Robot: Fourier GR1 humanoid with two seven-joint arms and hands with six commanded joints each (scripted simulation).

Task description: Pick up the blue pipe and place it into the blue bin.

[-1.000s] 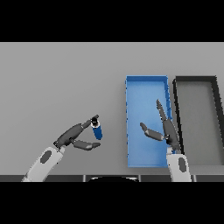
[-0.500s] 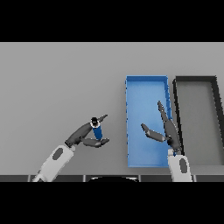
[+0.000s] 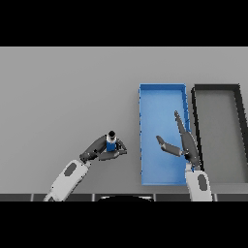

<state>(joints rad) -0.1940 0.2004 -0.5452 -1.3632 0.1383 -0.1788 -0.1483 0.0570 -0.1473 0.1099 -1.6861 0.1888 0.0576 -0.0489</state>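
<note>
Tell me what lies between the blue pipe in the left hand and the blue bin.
Only bare grey table, as the head view shows. The left hand holds the blue pipe left of the blue bin, with nothing else on that stretch.

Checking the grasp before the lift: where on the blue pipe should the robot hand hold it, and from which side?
Around its blue middle, coming from the lower left. The blue pipe stands upright with its dark cap on top, and the left robot hand already curls round its body there. The blue bin lies to its right.
</note>
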